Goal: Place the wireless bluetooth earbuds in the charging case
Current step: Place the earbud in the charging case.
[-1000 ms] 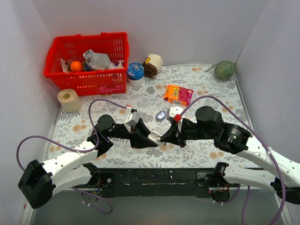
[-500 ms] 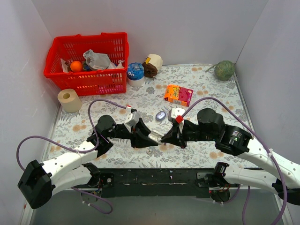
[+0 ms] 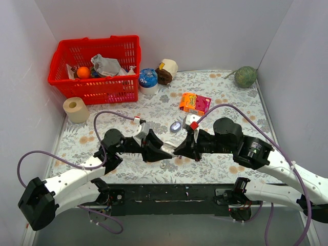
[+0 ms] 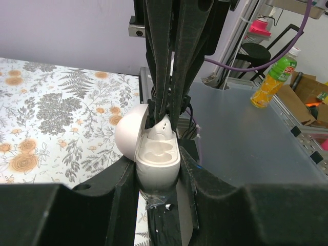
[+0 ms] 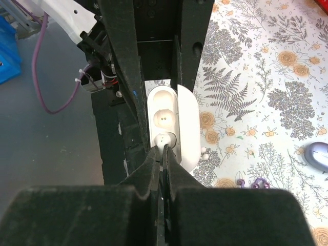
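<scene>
Now the right claw (image 5: 163,155), closed on a white earbud (image 4: 163,124), is held still at the case (image 4: 154,152) gripped open by the left claw (image 4: 158,174) mid-frame, so seating looks imminent.

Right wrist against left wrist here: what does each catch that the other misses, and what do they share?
Right wrist only: a loose white earbud, two purple earbuds and a purple case on the cloth. Left wrist only: a bottle in the background. Both: the white case open in the left gripper, with an empty socket, and the right gripper pinching a second white earbud at the other socket.
</scene>
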Robot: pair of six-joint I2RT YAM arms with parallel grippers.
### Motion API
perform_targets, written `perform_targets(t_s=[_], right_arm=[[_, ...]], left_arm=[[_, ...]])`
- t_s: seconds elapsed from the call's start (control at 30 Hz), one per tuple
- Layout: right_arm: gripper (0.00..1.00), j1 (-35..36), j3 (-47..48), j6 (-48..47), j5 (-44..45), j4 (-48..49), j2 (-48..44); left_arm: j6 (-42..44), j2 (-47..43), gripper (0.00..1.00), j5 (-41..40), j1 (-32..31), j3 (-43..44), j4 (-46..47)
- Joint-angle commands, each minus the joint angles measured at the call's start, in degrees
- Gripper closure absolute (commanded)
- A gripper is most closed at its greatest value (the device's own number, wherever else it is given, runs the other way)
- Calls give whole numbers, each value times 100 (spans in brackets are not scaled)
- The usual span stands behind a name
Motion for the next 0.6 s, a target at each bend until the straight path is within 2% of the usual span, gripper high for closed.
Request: perform_targets(t_s=[0.0,0.07,0.17,0.2,0.3,0.43,0.5,0.57], right_arm=[[99,91,-117,402,-113,217,21],[99,91,-126,438,-78,217,21],[78,108,-82,499,80,199,3],[68,100,-39,517,124,199,-40],[55,91,102,596,317,164,-128],[49,91,479,658,860,76,-295],[50,100,463,666,1186,129,-531],[53,91,192,719,2019,304,-760]], left_arm=[[42,-262,100,-569,-18,-56,539],[42,-289,100,-614,-18,-74,591],[69,-280,100,-596,-18,-66,522],[86,-289,100,-605,-18,-74,521],[86,-324,100,-622,-18,-127,504],[104,-350,100,-640,-18,-153,425],[113,-385,100,-666,-18,-136,320],[139,-455,100,-762,-9,-66,-12]])
